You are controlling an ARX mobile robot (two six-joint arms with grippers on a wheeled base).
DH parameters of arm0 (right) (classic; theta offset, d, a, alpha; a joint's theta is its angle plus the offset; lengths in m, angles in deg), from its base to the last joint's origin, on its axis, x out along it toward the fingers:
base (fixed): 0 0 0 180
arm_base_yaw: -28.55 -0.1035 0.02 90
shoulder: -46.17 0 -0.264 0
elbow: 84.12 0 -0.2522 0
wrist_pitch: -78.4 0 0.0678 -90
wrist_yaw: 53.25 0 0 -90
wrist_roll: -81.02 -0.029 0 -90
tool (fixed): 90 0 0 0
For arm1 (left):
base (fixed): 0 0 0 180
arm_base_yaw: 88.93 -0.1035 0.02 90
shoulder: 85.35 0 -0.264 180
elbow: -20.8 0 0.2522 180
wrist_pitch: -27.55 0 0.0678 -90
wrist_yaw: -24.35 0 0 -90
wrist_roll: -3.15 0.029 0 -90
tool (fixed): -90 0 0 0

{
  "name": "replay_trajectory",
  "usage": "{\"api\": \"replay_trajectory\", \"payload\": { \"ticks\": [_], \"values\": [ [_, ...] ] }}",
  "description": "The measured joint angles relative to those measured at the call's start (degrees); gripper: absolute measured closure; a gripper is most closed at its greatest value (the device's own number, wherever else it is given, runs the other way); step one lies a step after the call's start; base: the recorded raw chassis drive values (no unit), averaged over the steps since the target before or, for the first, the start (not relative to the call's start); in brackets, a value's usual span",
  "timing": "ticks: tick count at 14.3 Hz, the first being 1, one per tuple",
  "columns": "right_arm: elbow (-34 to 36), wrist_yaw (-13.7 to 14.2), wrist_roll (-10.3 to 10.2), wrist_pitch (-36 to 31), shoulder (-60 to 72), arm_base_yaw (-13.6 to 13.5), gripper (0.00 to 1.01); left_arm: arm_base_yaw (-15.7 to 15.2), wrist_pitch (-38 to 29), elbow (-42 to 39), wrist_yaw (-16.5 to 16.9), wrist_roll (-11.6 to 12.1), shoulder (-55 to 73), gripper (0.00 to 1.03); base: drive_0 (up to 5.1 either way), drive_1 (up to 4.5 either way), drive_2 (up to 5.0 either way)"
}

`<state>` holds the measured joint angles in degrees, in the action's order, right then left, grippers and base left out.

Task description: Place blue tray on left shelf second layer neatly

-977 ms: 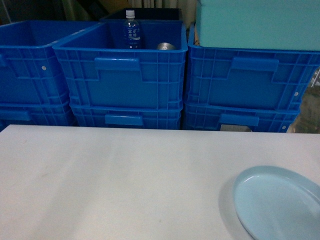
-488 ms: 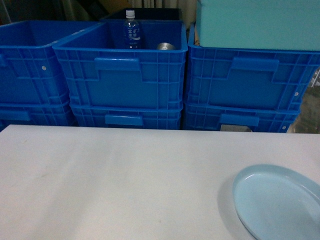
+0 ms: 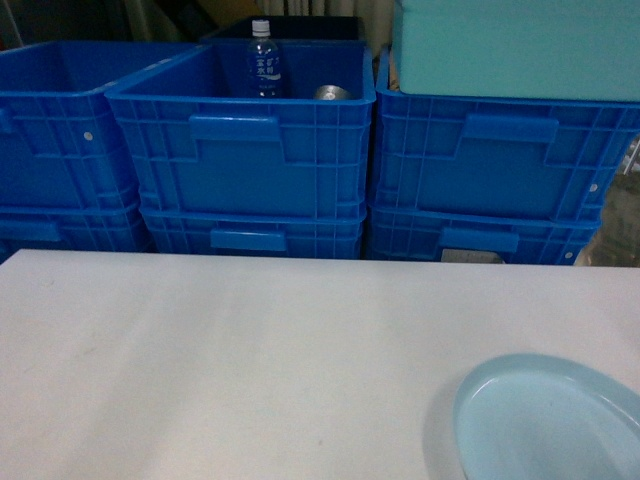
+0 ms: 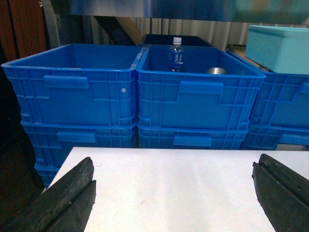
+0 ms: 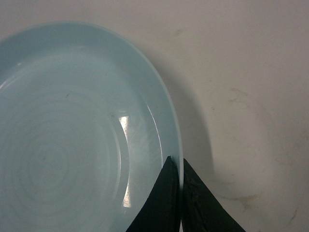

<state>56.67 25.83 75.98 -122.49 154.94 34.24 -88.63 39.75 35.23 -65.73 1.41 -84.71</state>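
The blue tray point(image 3: 550, 425), a pale round dish, sits at the bottom right of the head view, its shadow on the white table point(image 3: 220, 360). It fills the left half of the right wrist view as the same tray point(image 5: 72, 135). My right gripper point(image 5: 180, 164) is shut on its right rim, one black finger inside and one outside. Neither gripper shows in the head view. My left gripper point(image 4: 174, 164) is open, fingers point(image 4: 67, 198) wide apart over bare tabletop, holding nothing. The left shelf second layer is out of view.
Stacked deep blue crates point(image 3: 250, 150) line the table's far edge. The middle one holds a water bottle point(image 3: 263, 60) and a metal can point(image 3: 332, 92). A big teal box point(image 3: 515, 45) rests on the right stack.
In the head view the tray has shifted down and slightly left and looks larger, with more of it cut off by the bottom edge. The crates and table are unchanged.
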Motion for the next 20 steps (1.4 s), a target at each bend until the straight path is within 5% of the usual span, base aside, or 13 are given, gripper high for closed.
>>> {"api": "replay_trajectory", "payload": {
  "ticks": [4,7,10,12,16,20],
  "values": [
    [6.7,0.4,6.7,-1.3,-25.2,-1.9,0.99,0.0,0.0,0.0,0.0,0.0,0.0,0.05,0.0,0.0,0.0],
    [11.8,-1.0,10.9,3.3,-44.9,0.5,0.99,0.0,0.0,0.0,0.0,0.0,0.0,0.05,0.0,0.0,0.0],
    [14.1,-3.3,10.6,12.4,-63.1,0.5,0.99,0.0,0.0,0.0,0.0,0.0,0.0,0.05,0.0,0.0,0.0],
    [14.1,-2.8,10.0,16.2,-70.4,-2.1,0.99,0.0,0.0,0.0,0.0,0.0,0.0,0.05,0.0,0.0,0.0],
    [15.6,3.9,7.7,27.1,-84.1,-13.0,0.99,0.0,0.0,0.0,0.0,0.0,0.0,0.05,0.0,0.0,0.0],
    [18.4,10.4,7.9,34.8,-96.3,-15.5,0.99,0.0,0.0,0.0,0.0,0.0,0.0,0.05,0.0,0.0,0.0]
  ]
}}
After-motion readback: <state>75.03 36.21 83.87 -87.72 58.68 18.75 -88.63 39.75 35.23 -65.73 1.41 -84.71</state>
